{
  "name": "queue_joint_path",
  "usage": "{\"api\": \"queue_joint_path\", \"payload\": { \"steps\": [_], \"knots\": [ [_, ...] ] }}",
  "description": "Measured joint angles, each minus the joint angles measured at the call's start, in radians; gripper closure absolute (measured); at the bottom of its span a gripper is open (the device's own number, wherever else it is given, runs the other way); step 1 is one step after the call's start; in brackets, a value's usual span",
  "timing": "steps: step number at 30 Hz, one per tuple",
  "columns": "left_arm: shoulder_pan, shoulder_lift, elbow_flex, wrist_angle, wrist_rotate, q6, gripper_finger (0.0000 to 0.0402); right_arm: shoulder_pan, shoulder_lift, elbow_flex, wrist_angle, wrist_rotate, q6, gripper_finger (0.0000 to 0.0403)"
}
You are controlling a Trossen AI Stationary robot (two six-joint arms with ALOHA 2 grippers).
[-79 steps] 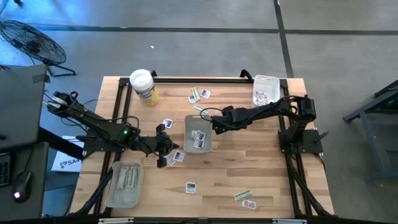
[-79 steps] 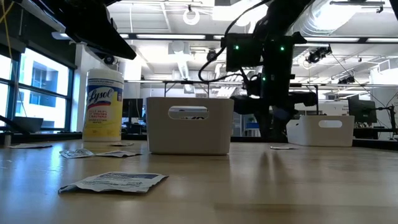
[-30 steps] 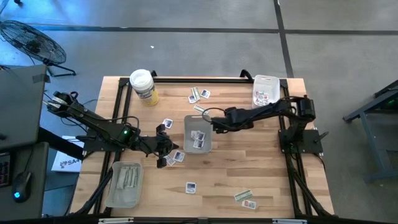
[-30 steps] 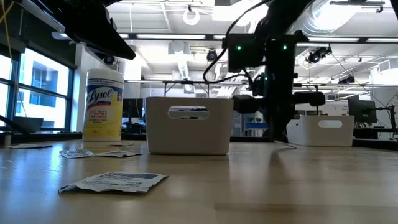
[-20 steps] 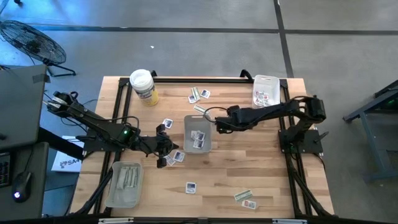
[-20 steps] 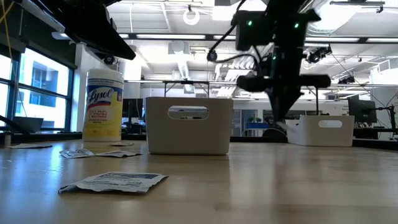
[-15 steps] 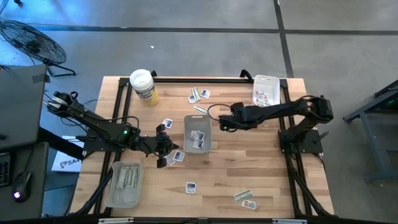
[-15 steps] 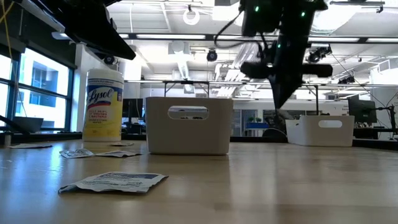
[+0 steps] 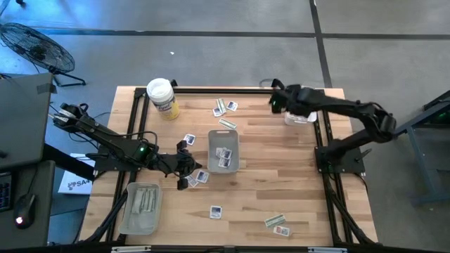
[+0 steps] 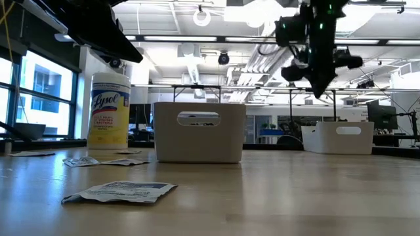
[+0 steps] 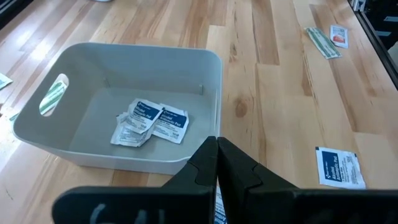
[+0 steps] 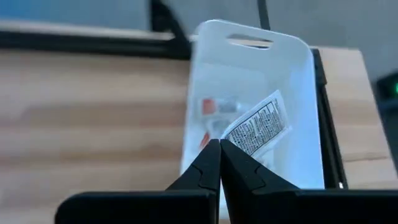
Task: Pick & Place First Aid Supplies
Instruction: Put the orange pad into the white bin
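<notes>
A: Near side first, what's lying there?
B: Loose packets (image 9: 275, 221) are sitting nearer the front edge than the middle tray (image 9: 214, 138), not yet sorted. The strip tray (image 9: 125, 211) is sitting to the near left of the middle tray, with pale strips in it.
A: Left arm?
B: The left gripper (image 11: 216, 140) is hovering just left of the middle tray, fingers clenched together. A printed packet edge is showing under the tips; I can't tell whether it's pinched. Probably it's waiting its turn.
A: Middle tray itself?
B: It's holding a few white packets (image 11: 151, 121), so squarish ones are likely going there.
A: Farther out?
B: More packets (image 9: 225, 107) are lying just beyond the middle tray, with the tub (image 9: 161, 98) to its far left.
A: Right arm?
B: The right gripper (image 12: 216, 144) is hanging up off the table, far right of the middle tray, over the far-right tray (image 9: 302, 88). Its fingers are pinching what looks like a printed packet (image 12: 255, 129) by one corner, so it's dangling over that tray, ready for a drop.
</notes>
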Motion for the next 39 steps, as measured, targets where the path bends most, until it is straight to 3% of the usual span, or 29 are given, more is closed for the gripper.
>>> {"api": "queue_joint_path", "payload": {
  "steps": [5, 11, 16, 21, 27, 33, 36, 39],
  "knots": [
    [0.000, 0.000, 0.000, 0.000, 0.000, 0.000, 0.0399, -0.198, 0.002, -0.122, 0.190, -0.132, -0.061, 0.0403],
    [0.000, 0.000, 0.000, 0.000, 0.002, 0.000, 0.0399, -0.315, 0.001, -0.275, 0.427, -0.245, -0.131, 0.0403],
    [0.000, 0.000, 0.000, 0.000, 0.003, 0.000, 0.0399, -0.362, 0.002, -0.351, 0.506, -0.331, -0.136, 0.0389],
    [0.000, 0.000, 0.000, 0.000, 0.003, 0.000, 0.0399, -0.376, -0.007, -0.357, 0.500, -0.335, -0.219, 0.0339],
    [0.000, 0.000, 0.000, 0.000, 0.003, 0.000, 0.0399, -0.378, -0.139, -0.343, 0.473, -0.308, -0.369, 0.0288],
    [0.000, 0.000, 0.000, 0.000, 0.003, 0.000, 0.0399, -0.232, -0.347, -0.298, 0.352, -0.314, -0.442, 0.0277],
    [0.000, 0.000, 0.000, 0.000, 0.003, 0.000, 0.0399, -0.042, -0.431, -0.306, 0.280, -0.331, -0.383, 0.0277],
    [0.000, 0.000, 0.000, 0.000, 0.003, 0.000, 0.0399, 0.223, -0.486, -0.374, 0.298, -0.368, -0.217, 0.0277]
  ]
}}
